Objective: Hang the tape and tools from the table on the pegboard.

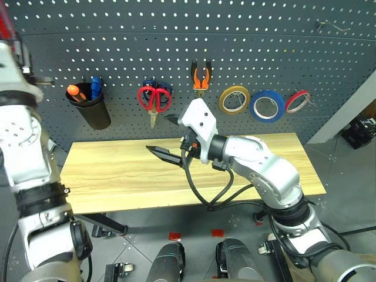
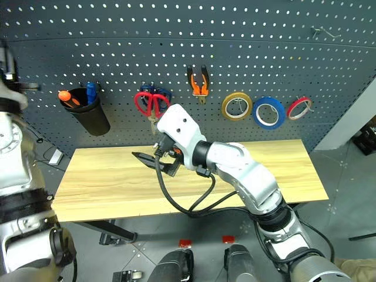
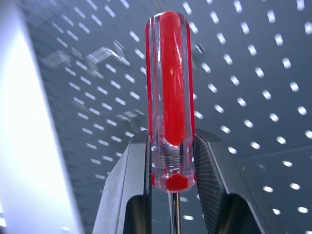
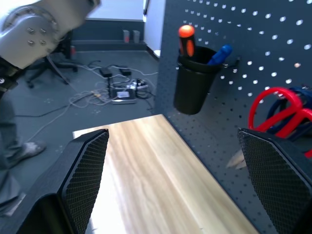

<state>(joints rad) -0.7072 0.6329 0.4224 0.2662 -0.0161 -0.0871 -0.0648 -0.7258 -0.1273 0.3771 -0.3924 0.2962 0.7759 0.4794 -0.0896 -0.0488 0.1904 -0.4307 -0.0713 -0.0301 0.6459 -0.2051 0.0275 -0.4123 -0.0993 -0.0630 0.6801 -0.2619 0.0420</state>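
One tool was not yet hung: the red-handled screwdriver (image 3: 169, 97), clamped between the fingers (image 3: 127, 185) of the left gripper (image 3: 170, 195) and held up close in front of the pegboard (image 1: 247, 53), at the far left of the scene. Its long axis ran along the gripper's own line, the handle end leading away from the wrist toward the board and the thin metal shaft running back down between the fingers.

The red-handled scissors (image 1: 154, 98), the orange-and-black pliers (image 1: 201, 76) and the blue tape (image 1: 267, 106) already hung on the far panel, with a yellow tape ring (image 1: 234, 99) and a thin red tape ring (image 1: 299, 101) on either side of the blue one. The table (image 1: 117, 176) showed bare wood.

So the step in hand looked like the last one, placing the screwdriver. The black cup (image 1: 93, 108) at the left of the board, already holding an orange-handled and a blue-handled tool, seemed the likely home for it. That would call for turning the tool shaft-down over the cup's mouth before the fingers let go.

The right gripper (image 4: 170, 180) hovered over the middle of the table, fingers wide apart and holding nothing, pointed left toward the cup.
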